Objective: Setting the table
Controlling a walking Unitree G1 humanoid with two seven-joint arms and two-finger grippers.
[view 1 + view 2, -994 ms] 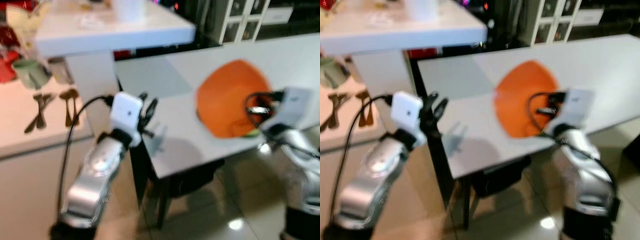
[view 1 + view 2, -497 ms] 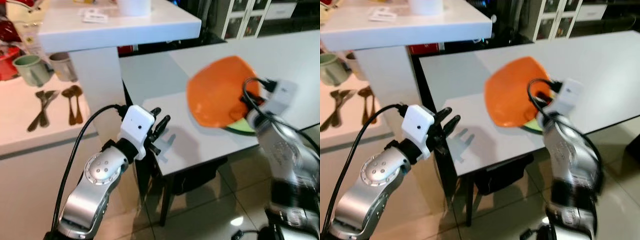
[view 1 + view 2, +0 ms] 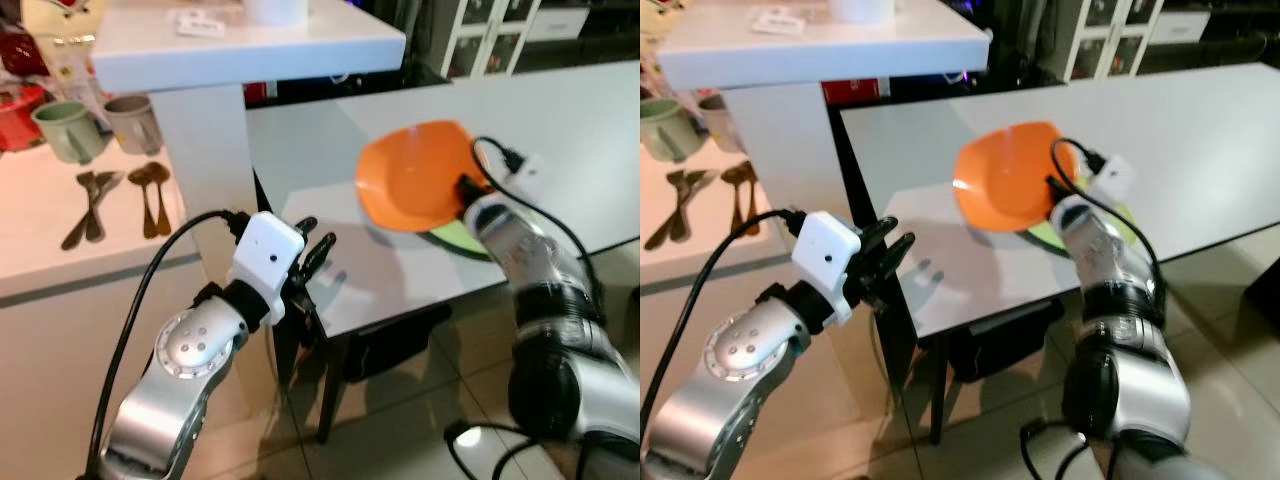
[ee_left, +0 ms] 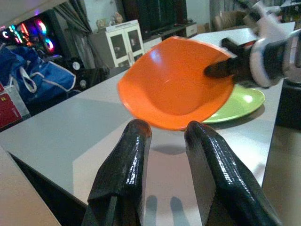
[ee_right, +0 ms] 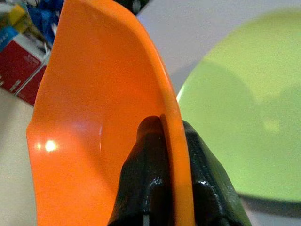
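An orange bowl (image 3: 410,185) hangs tilted above the white dining table (image 3: 590,130), just over a green plate (image 3: 462,238) that lies flat near the table's front edge. My right gripper (image 3: 468,187) is shut on the bowl's rim; in the right wrist view one finger (image 5: 146,160) sits inside the rim (image 5: 171,141) and the other outside, with the green plate (image 5: 235,117) below. My left gripper (image 3: 315,250) is open and holds nothing, hovering by the table's near left corner. The left wrist view looks between its fingertips (image 4: 136,134) at the bowl (image 4: 174,89).
A low counter on my left carries two mugs (image 3: 65,130), spoons (image 3: 150,195) and forks (image 3: 85,205). A raised white shelf (image 3: 250,40) on a white post (image 3: 200,150) stands between counter and table. A dark seat (image 3: 390,350) is tucked beneath the table, above glossy floor tiles.
My right gripper has carried the orange bowl leftward and further over the table, uncovering the green plate. The left arm has stayed near the table corner. The camera has shifted a little.
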